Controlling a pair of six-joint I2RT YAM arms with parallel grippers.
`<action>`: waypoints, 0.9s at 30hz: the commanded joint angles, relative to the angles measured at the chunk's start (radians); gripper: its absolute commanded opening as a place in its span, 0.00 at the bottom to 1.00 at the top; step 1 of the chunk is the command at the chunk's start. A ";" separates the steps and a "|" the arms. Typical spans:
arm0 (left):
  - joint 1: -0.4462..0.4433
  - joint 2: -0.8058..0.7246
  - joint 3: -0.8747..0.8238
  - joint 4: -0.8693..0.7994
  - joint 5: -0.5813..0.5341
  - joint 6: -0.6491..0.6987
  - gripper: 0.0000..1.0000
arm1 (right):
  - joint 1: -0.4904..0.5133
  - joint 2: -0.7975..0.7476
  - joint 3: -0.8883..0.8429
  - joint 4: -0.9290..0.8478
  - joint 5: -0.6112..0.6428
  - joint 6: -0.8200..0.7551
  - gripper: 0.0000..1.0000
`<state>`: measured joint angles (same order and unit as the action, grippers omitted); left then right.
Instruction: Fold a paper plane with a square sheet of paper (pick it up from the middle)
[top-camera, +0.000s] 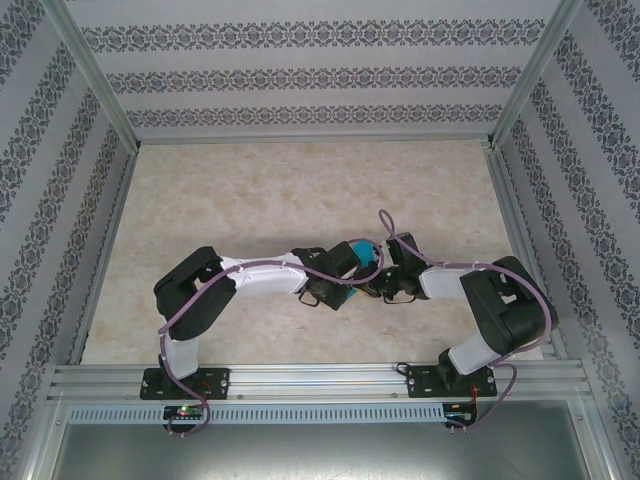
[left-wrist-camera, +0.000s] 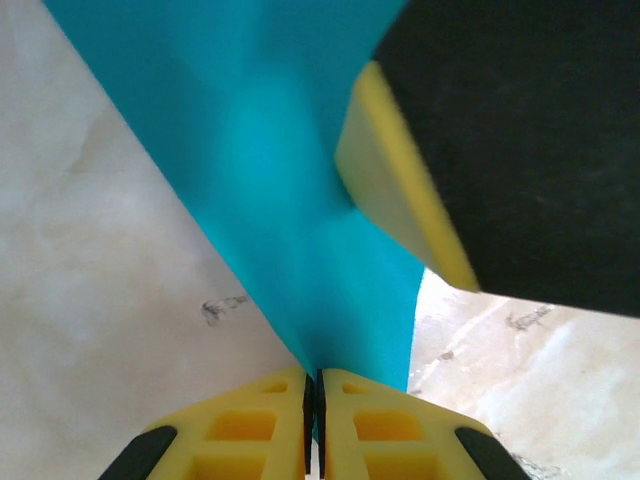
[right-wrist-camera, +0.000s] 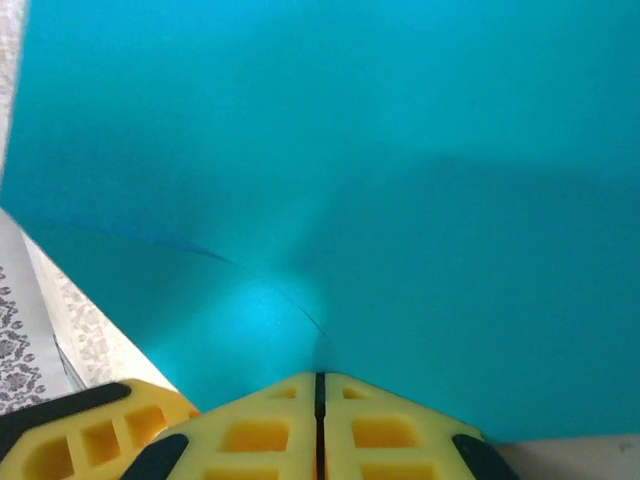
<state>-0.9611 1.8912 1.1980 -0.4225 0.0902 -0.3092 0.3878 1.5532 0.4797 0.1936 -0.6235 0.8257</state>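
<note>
L claw (left-wrist-camera: 313, 385) is shut tight on the blue square sheet of paper (left-wrist-camera: 270, 150), which comes up from btwn its yellow tips. R claw (right-wrist-camera: 320, 380) is shut tight on the paper too. Both claws meet over the table (top-camera: 250, 200), w/ the paper btwn them.

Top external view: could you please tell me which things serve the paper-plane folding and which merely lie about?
Job: thin turquoise-blue paper sheet; left jaws and right jaws, both shut on it.
Lying about: beige marbled tabletop; patterned wallpaper walls; aluminium frame rail.
</note>
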 joint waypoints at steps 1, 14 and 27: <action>-0.026 -0.044 0.005 0.002 -0.008 0.041 0.14 | -0.006 0.019 -0.031 0.039 -0.003 0.032 0.08; -0.035 -0.014 -0.018 0.004 -0.041 0.057 0.13 | -0.009 -0.067 -0.047 0.040 -0.032 0.058 0.11; -0.037 0.003 -0.011 0.011 -0.043 0.051 0.13 | -0.018 -0.103 -0.051 -0.034 0.019 0.035 0.14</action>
<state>-0.9829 1.8839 1.1885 -0.4202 0.0551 -0.2756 0.3813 1.4277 0.4271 0.1570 -0.6193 0.8658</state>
